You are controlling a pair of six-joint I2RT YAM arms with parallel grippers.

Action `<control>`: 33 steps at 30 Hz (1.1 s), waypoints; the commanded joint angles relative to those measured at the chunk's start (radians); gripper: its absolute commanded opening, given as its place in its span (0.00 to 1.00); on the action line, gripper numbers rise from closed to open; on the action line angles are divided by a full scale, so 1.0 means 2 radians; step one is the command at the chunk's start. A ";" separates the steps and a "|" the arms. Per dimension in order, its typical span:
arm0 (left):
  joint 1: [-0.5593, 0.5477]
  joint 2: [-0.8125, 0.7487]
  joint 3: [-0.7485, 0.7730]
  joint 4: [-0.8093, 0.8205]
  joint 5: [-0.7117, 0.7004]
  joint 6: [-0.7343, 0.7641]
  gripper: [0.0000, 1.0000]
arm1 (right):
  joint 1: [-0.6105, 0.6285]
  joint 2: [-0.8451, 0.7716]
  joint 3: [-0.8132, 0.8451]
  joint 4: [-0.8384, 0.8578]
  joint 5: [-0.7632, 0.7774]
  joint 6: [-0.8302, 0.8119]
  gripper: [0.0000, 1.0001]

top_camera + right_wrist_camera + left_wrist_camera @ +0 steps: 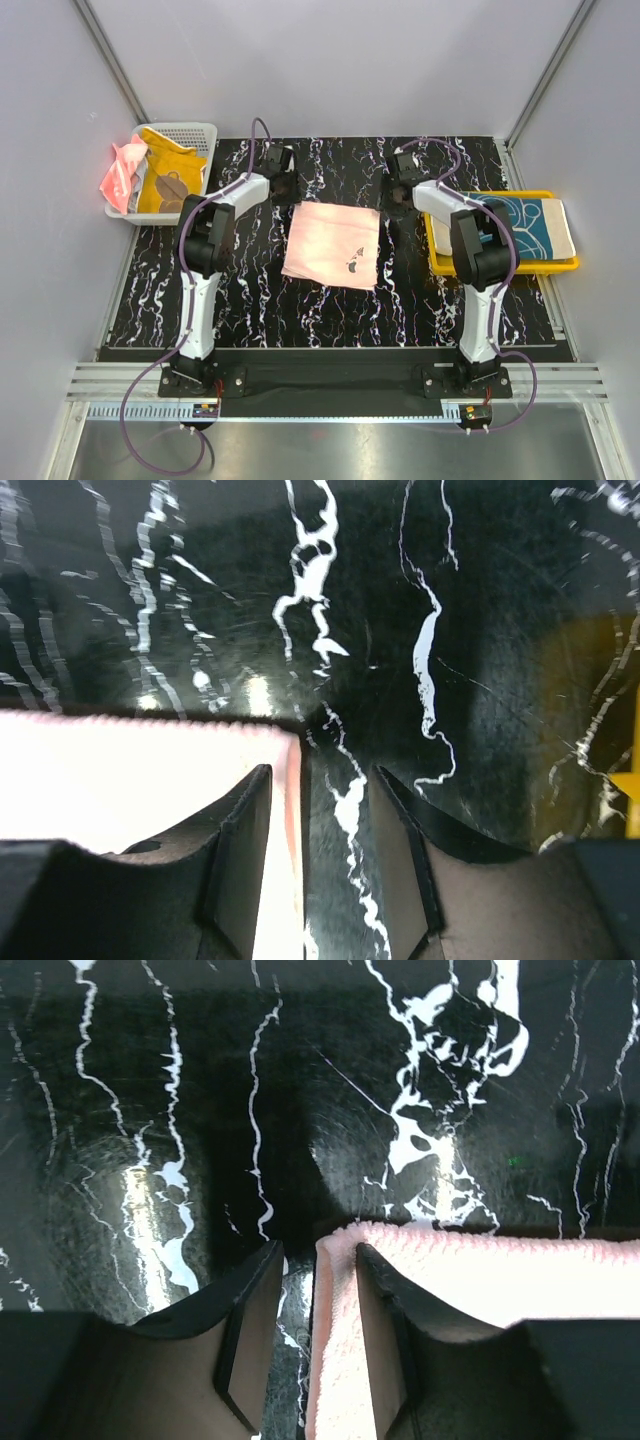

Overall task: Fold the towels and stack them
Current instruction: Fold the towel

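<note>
Pale peach towel [330, 243] flat on black marbled worktop [420, 300], between both claws. Left claw [318, 1250] at far-left corner, jaws apart, straddling edge. Right claw [322, 770] at far-right corner, jaws apart, edge between. Teal-patterned towel [528, 225] on yellow tray [500, 266], right of right claw.

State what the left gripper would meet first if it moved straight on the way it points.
Probably the corner of the pink towel, lying between the open jaws of the left gripper, with the black table just beneath. How near it is cannot be told.
</note>
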 commanded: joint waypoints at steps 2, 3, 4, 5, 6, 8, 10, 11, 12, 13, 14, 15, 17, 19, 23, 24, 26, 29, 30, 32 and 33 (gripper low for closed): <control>0.002 0.014 -0.015 -0.039 -0.063 -0.005 0.41 | 0.010 -0.047 0.002 0.009 0.005 -0.006 0.50; 0.002 0.015 -0.014 -0.039 -0.063 -0.008 0.40 | 0.014 -0.044 0.003 0.006 0.004 -0.007 0.51; 0.000 0.015 -0.012 -0.038 -0.063 -0.009 0.40 | 0.015 -0.041 0.008 0.002 0.003 -0.012 0.50; 0.000 0.016 -0.011 -0.038 -0.062 -0.009 0.40 | 0.021 -0.031 0.012 -0.001 0.003 -0.012 0.50; -0.001 0.017 -0.009 -0.040 -0.061 -0.011 0.38 | 0.024 -0.026 0.015 -0.008 0.004 -0.015 0.50; -0.003 0.018 -0.007 -0.042 -0.060 -0.011 0.35 | 0.027 -0.016 0.017 -0.008 0.004 -0.016 0.50; -0.004 0.019 -0.008 -0.043 -0.064 -0.015 0.32 | 0.030 -0.008 0.022 -0.014 0.006 -0.016 0.50; -0.005 0.016 -0.009 -0.044 -0.066 -0.018 0.30 | 0.030 -0.001 0.025 -0.014 0.005 -0.017 0.50; -0.005 0.015 -0.011 -0.044 -0.069 -0.023 0.29 | 0.030 0.003 0.027 -0.018 0.005 -0.019 0.50; -0.005 0.013 -0.014 -0.043 -0.071 -0.024 0.27 | 0.031 0.007 0.035 -0.019 0.006 -0.022 0.50; -0.005 0.012 -0.022 -0.041 -0.072 -0.027 0.26 | 0.031 0.015 0.039 -0.021 0.008 -0.023 0.50; -0.005 0.007 -0.026 -0.038 -0.075 -0.032 0.26 | 0.031 0.019 0.043 -0.024 0.009 -0.024 0.50; -0.004 0.002 -0.034 -0.031 -0.075 -0.034 0.26 | 0.031 0.032 0.058 -0.027 0.015 -0.029 0.50; -0.004 0.000 -0.038 -0.031 -0.076 -0.034 0.26 | 0.032 0.043 0.071 -0.025 0.022 -0.034 0.50; -0.005 0.002 -0.037 -0.032 -0.077 -0.030 0.26 | 0.033 0.060 0.091 -0.018 0.030 -0.044 0.49; -0.005 0.002 -0.037 -0.032 -0.077 -0.029 0.26 | 0.032 0.064 0.096 -0.021 0.029 -0.046 0.49; -0.004 0.002 -0.036 -0.032 -0.078 -0.029 0.26 | 0.032 0.073 0.109 -0.025 0.028 -0.047 0.48; -0.004 0.002 -0.035 -0.030 -0.076 -0.028 0.26 | 0.032 0.078 0.111 -0.022 0.025 -0.047 0.47; -0.005 0.002 -0.035 -0.029 -0.075 -0.028 0.26 | 0.033 0.078 0.111 -0.019 0.025 -0.046 0.46; -0.005 0.002 -0.035 -0.027 -0.069 -0.029 0.26 | 0.033 0.081 0.112 -0.019 0.022 -0.047 0.45; -0.004 0.002 -0.035 -0.027 -0.069 -0.030 0.26 | 0.034 0.081 0.111 -0.016 0.024 -0.049 0.43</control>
